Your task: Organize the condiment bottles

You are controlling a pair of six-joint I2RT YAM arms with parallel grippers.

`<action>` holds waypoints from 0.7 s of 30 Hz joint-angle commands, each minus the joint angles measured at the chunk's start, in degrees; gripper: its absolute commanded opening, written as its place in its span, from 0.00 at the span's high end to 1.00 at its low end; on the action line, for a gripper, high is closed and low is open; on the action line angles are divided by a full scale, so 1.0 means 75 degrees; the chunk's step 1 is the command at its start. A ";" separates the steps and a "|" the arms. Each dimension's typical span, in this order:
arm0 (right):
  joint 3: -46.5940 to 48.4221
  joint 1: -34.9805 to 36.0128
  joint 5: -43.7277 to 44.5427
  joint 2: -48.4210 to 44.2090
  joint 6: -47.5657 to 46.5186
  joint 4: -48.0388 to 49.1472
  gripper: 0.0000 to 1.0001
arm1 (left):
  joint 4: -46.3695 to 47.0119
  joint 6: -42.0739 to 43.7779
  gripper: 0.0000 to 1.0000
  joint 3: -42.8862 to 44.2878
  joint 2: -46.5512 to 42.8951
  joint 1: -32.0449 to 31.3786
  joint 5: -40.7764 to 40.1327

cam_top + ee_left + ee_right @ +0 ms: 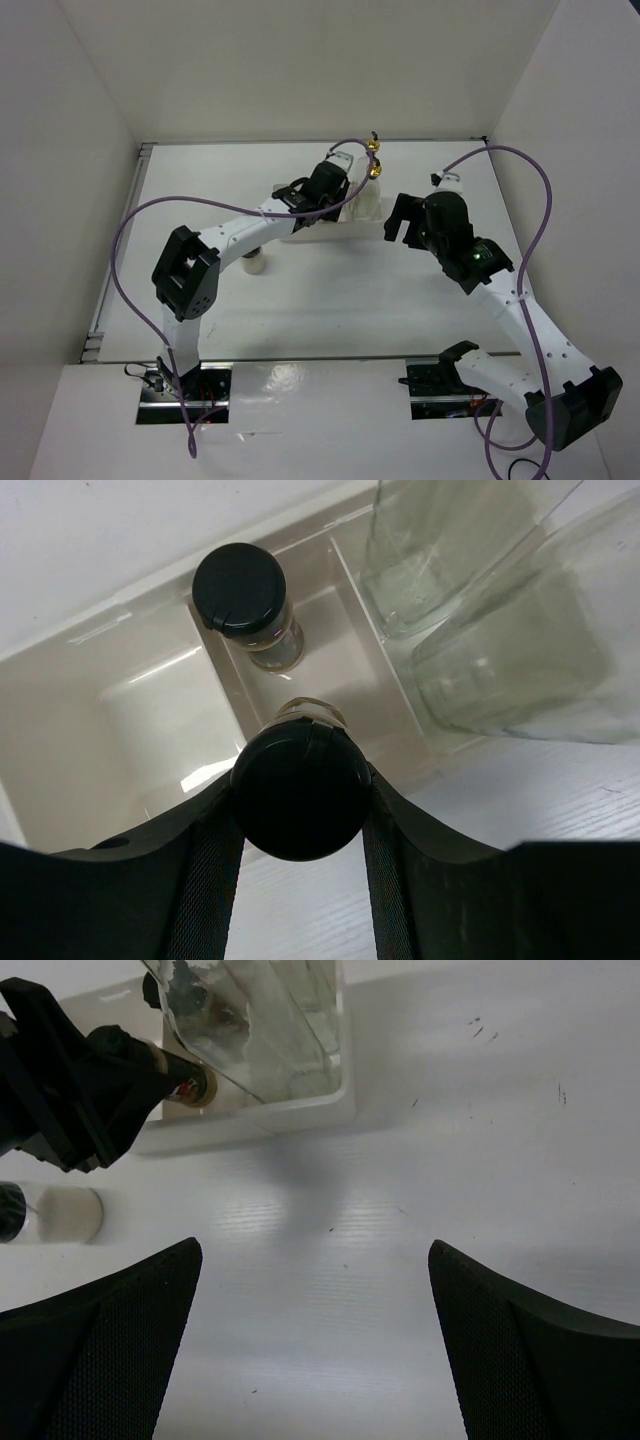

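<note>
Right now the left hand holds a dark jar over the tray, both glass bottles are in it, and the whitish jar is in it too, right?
No: the whitish jar is on the table outside the tray, as the right wrist view shows. The left hand does hold a dark jar over the tray, with both glass bottles in it.

Left end effector (300, 830) looks clamped; right end effector (318, 1350) spread wide.
</note>
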 commanded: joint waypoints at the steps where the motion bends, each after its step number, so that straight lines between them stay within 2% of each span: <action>1: -0.0152 0.0039 -0.0086 -0.0468 0.0339 0.0541 0.02 | 0.0414 -0.0156 0.86 0.0272 0.0252 0.0022 -0.0165; 4: -0.0304 0.0039 -0.0156 -0.0539 0.0339 0.0611 0.02 | 0.0414 -0.0238 0.86 0.0272 0.0428 0.0022 -0.0235; 11: -0.0457 0.0039 -0.0309 -0.0539 0.0491 0.0611 0.02 | 0.0566 -0.0543 0.80 0.0202 0.0662 0.0022 -0.0235; 15: -0.0539 0.0039 -0.0391 -0.0539 0.0492 0.0682 0.02 | 0.0648 -0.0626 0.73 0.0120 0.0663 0.0022 -0.0235; 18: -0.0539 0.0039 -0.0391 -0.0539 0.0492 0.0682 0.02 | 0.0648 -0.0626 0.60 0.0049 0.0733 0.0022 -0.0306; 21: -0.0539 0.0039 -0.0391 -0.0539 0.0492 0.0682 0.02 | 0.0578 -0.0626 0.58 0.0049 0.0803 0.0092 -0.0306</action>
